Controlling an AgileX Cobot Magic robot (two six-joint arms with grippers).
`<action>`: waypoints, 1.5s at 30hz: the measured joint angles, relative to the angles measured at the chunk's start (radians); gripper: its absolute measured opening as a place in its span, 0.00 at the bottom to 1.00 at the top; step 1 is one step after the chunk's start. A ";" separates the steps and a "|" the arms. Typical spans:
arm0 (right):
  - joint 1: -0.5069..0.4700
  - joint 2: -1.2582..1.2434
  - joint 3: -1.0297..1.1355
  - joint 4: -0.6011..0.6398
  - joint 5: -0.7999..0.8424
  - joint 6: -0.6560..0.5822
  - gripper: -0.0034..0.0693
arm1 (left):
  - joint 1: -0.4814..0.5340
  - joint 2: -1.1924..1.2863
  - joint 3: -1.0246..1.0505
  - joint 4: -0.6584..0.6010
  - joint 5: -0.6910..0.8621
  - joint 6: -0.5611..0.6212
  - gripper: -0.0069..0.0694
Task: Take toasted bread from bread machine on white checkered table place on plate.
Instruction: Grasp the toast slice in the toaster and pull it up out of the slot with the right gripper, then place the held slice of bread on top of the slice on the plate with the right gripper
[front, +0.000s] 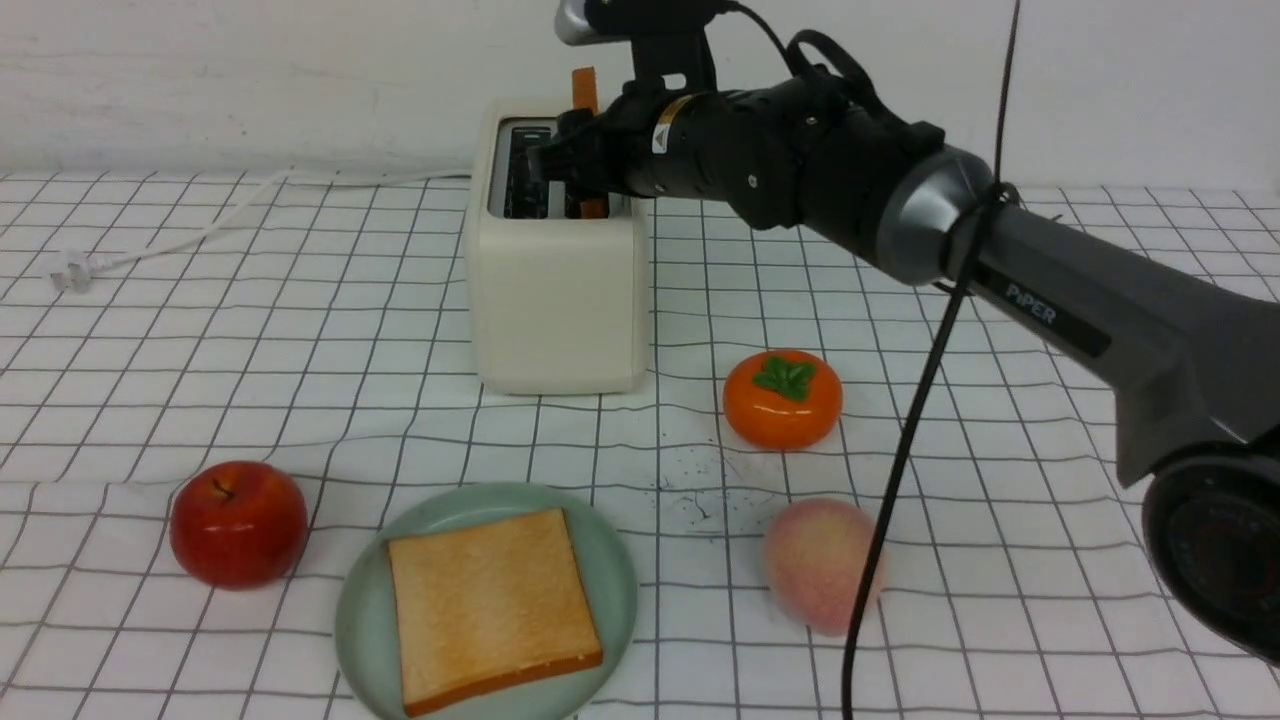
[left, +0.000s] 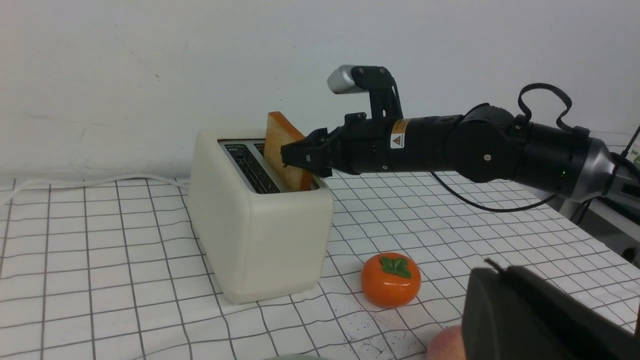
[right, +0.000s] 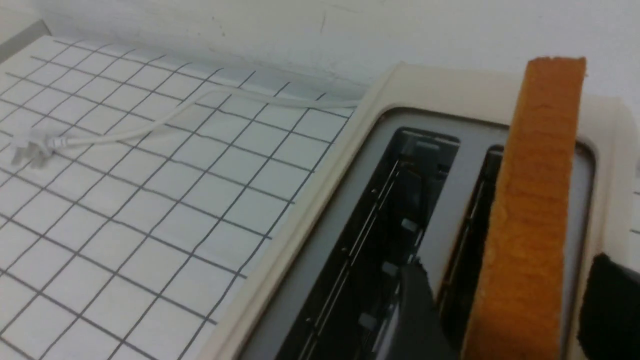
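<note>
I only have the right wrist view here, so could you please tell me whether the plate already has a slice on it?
Observer: Yes, one slice of toast lies flat on the plate.
Operator: Thank you. Where is that plate relative to the toaster?
Observer: It is in front of the toaster, nearer the robot and a little toward the robot's left.
Operator: Is anything lying close to the plate?
Observer: A persimmon and a peach sit to the plate's right, and an apple sits on its left.
</note>
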 joint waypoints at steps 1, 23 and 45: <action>-0.003 0.000 -0.002 -0.001 -0.001 0.003 0.54 | 0.000 0.000 0.000 0.000 -0.003 0.000 0.07; -0.006 0.000 -0.006 -0.002 0.001 0.013 0.20 | 0.000 0.000 0.000 -0.001 -0.010 0.000 0.07; 0.046 -0.264 -0.006 0.043 0.233 -0.142 0.19 | 0.000 0.000 0.000 0.004 -0.009 0.000 0.07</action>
